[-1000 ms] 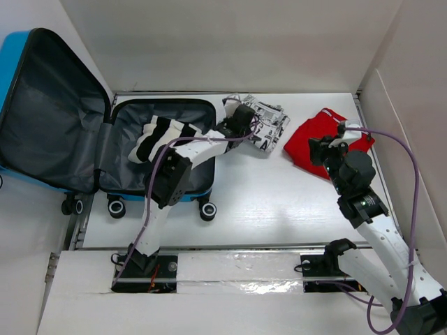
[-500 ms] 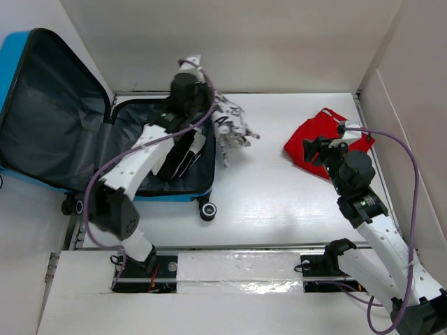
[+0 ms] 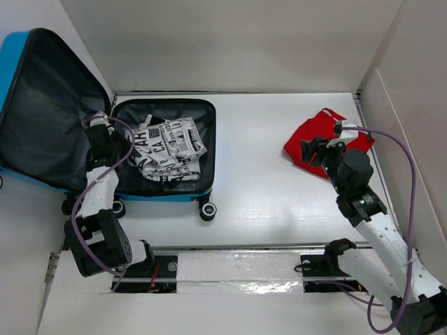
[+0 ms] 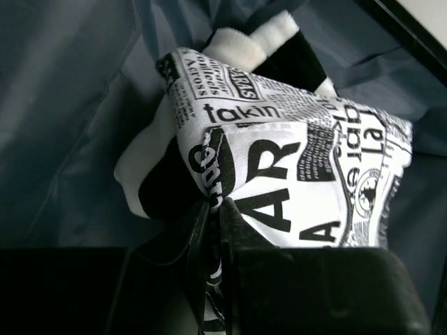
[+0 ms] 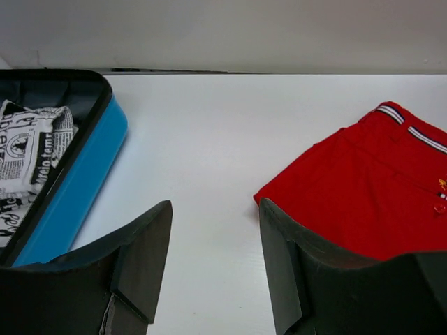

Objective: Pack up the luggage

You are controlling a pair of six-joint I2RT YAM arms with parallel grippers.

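Observation:
The blue luggage (image 3: 15, 52) lies open, its lid leaning back at the left and its grey-lined base (image 3: 204, 132) flat on the table. A newspaper-print garment (image 3: 169, 148) lies in the base on top of a black-and-white striped garment (image 4: 276, 31). My left gripper (image 3: 129, 149) is at the base's left edge, shut on a corner of the print garment (image 4: 293, 174); its tips (image 4: 214, 206) pinch the cloth. Red shorts (image 3: 325, 136) lie on the table at the right. My right gripper (image 3: 314, 150) is open and empty, over the left side of the shorts (image 5: 363, 188), above the table.
White walls enclose the table on the back and both sides. The luggage's black wheels (image 3: 207, 209) stick out toward the front. A metal rail (image 3: 244, 246) runs along the near edge. The blue luggage shell (image 5: 77, 188) shows at the left of the right wrist view.
My left arm has swung the newspaper-print garment from the table's middle leftward into the luggage base, over the striped garment. The right arm has barely moved.

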